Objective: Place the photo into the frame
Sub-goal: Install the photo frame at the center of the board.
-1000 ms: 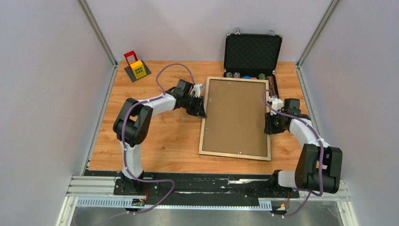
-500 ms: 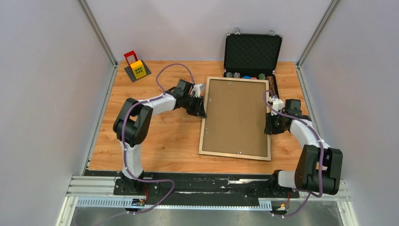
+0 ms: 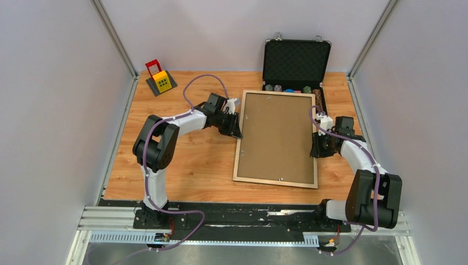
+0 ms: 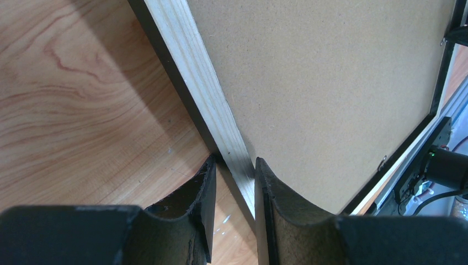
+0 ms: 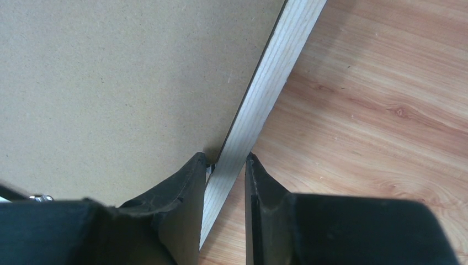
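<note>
A plain brown board [image 3: 277, 135] lies flat between the left pincer [image 3: 237, 130] and the right pincer [image 3: 314, 148], one long side next to each. Small metal fittings show near its far and near ends. Under both pincers is a table [image 3: 187, 165] of orange-brown wood grain. Beyond the right pincer, at the table's far edge, a black case [image 3: 296, 58] stands open, with dark foam lining its raised lid and a row of coloured chips [image 3: 292, 89] in its base. Well beyond the left pincer and off to its left, in the far corner, a small toy [image 3: 160, 78] of red and yellow blocks sits on a grey plate. Pale grey walls [image 3: 49, 110] enclose the table on three sides.
</note>
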You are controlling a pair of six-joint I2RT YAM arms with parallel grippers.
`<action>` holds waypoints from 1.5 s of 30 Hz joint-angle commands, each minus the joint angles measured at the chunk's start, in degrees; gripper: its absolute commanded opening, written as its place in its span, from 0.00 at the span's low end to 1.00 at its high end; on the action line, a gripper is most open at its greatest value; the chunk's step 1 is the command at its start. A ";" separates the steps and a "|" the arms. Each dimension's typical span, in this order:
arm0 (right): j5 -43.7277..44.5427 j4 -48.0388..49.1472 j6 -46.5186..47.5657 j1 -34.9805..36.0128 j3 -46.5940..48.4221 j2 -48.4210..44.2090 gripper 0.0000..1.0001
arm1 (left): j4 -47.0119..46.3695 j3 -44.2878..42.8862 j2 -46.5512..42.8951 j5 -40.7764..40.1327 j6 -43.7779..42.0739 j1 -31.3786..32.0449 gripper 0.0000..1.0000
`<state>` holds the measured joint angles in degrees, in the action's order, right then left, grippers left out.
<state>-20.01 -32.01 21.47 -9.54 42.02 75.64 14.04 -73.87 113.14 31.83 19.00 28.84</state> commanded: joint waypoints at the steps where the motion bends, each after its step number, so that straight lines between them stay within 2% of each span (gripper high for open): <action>1: -0.29 1.69 3.78 -0.43 -0.05 -1.17 0.24 | 0.62 -0.83 -2.07 1.86 -0.72 0.60 0.00; 13: -0.18 1.64 4.20 -0.57 1.82 -0.43 0.25 | 0.63 -0.89 -1.96 2.02 -0.66 0.50 0.00; 19: -1.25 1.65 -1.03 -0.73 3.56 1.03 0.48 | 0.63 -0.85 -1.96 2.02 -0.63 0.50 0.00; 24: -0.70 1.64 -4.37 -1.19 6.23 2.15 0.53 | 0.59 -0.80 -1.96 1.93 -0.67 0.50 0.00; 37: -6.45 1.38 -14.78 -4.06 15.68 12.77 0.51 | 0.68 -0.84 -2.22 1.94 -0.65 0.50 0.00; 45: -10.03 1.38 -16.75 -5.96 20.71 19.99 0.47 | 0.81 -0.98 -2.25 1.91 -0.71 0.51 0.00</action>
<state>-26.50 -31.97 6.76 -14.13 58.74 93.49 14.04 -73.87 113.14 31.86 19.03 28.82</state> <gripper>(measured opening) 0.480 0.345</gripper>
